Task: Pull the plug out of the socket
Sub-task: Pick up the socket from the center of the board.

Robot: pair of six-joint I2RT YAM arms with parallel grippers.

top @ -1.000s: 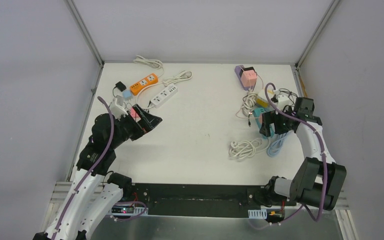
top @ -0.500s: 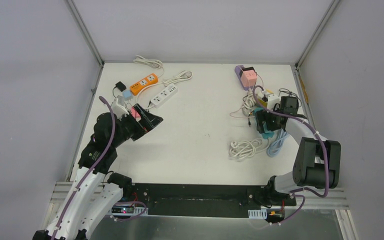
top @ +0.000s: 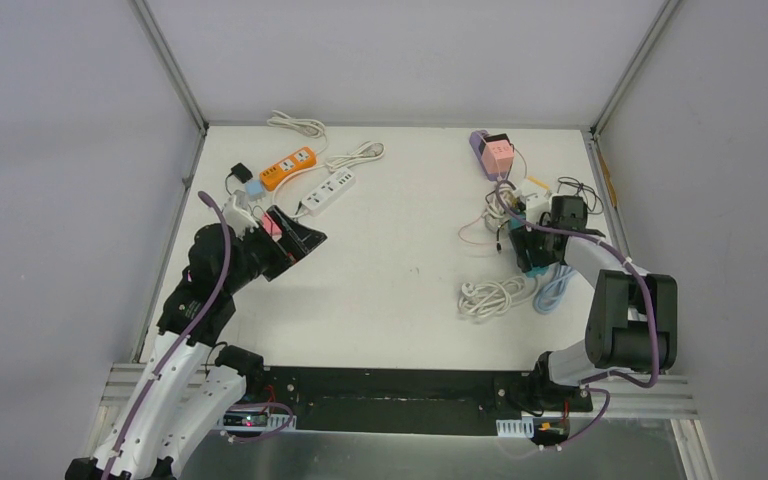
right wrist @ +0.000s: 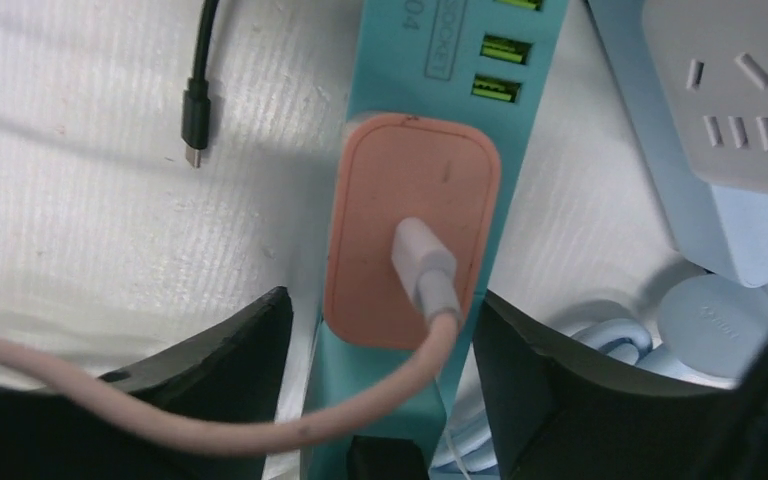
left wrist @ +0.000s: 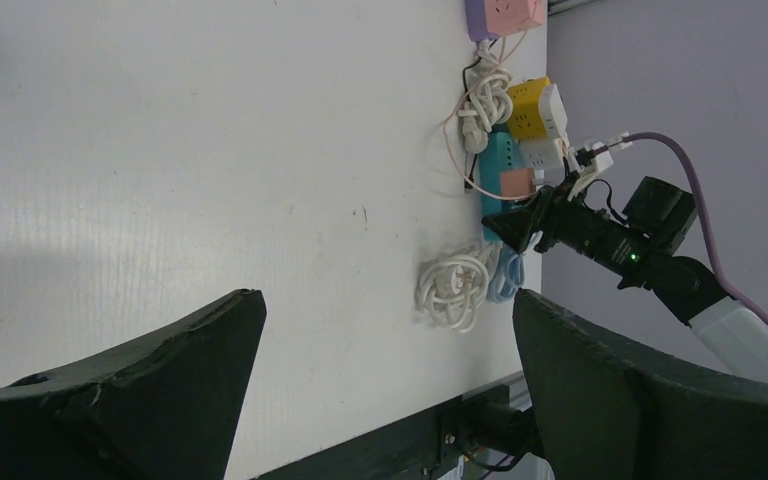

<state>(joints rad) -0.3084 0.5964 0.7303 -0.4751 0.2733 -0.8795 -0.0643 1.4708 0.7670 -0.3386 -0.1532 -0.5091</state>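
A salmon-pink plug (right wrist: 410, 240) with a pink USB cable sits in a teal socket strip (right wrist: 520, 120). My right gripper (right wrist: 380, 300) hangs just over it, one finger on each side of the plug's near end and the strip. The jaws are still apart; a strip of white table shows beside the left finger (right wrist: 250, 350). From above, the right gripper (top: 532, 240) covers the plug at the right of the table, with the teal strip (top: 537, 265) showing under it. My left gripper (top: 300, 238) is held open above the table at far left, holding nothing.
A coiled white cable (top: 490, 296) and a light blue cable (top: 557, 285) lie just in front of the strip. A grey-white socket block (right wrist: 730, 90) and a black USB connector (right wrist: 193, 110) flank it. An orange strip (top: 288, 168), a white strip (top: 326, 192) and a pink cube adapter (top: 496, 153) lie at the back.
My right arm has swung left and settled over the teal strip, and its jaws have narrowed round the pink plug. The left arm has not moved.
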